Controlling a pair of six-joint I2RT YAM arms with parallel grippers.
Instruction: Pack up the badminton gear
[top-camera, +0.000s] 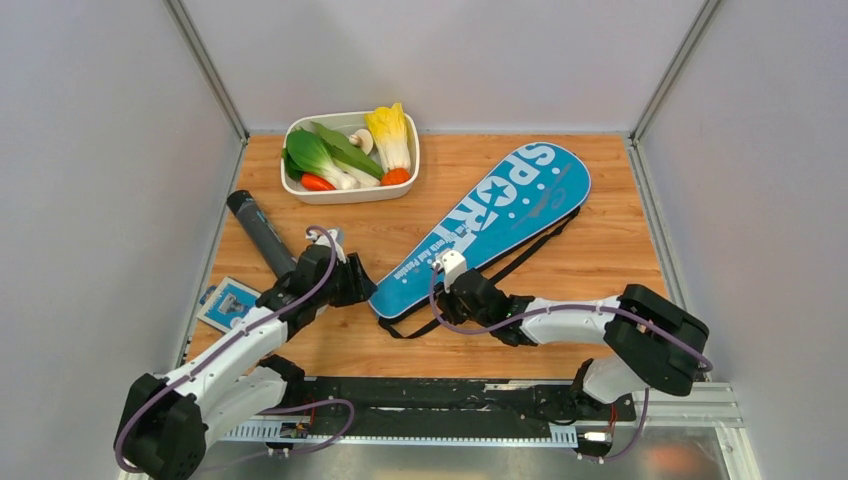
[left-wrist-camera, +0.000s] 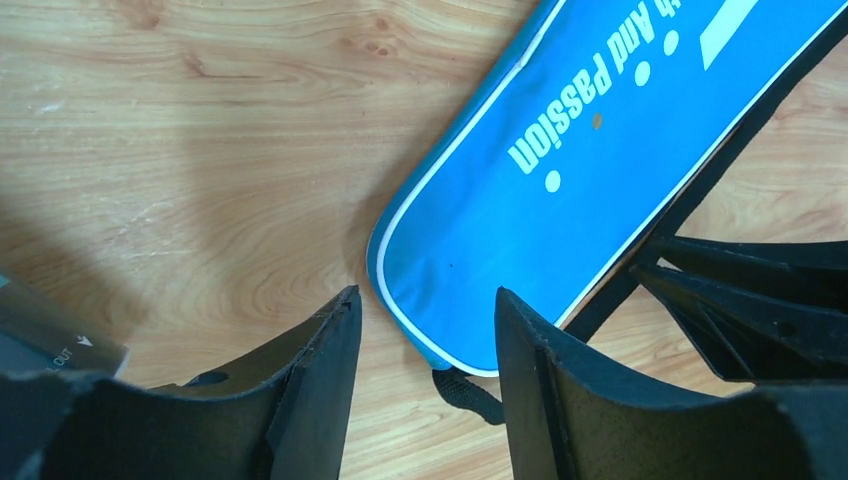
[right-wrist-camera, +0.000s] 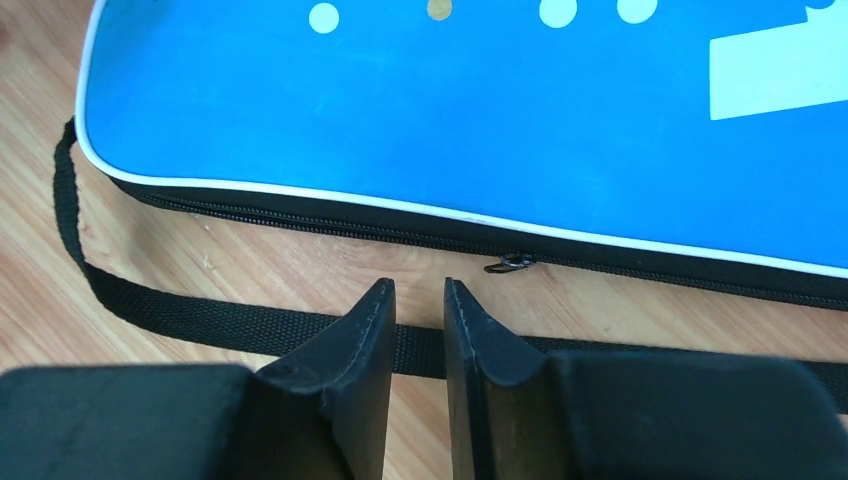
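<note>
Cover (top-camera: 500, 215), blue, marked SPORT, lies slantwise mid-table, zipper apparently closed; rackets and shuttlecocks are unseen, probably inside. Black tube (top-camera: 262, 232) lies outside, at left. Left gripper (left-wrist-camera: 425, 295) spreads empty over the cover's near tip; right gripper (right-wrist-camera: 417, 285), narrowly parted, empty, hangs beside the zipper pull (right-wrist-camera: 510, 263).

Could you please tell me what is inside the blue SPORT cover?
Nothing inside shows: the blue cover lies flat on the table, and its zipper edge shows no gap. Only its black strap trails out beside it. Its contents are hidden.
</note>
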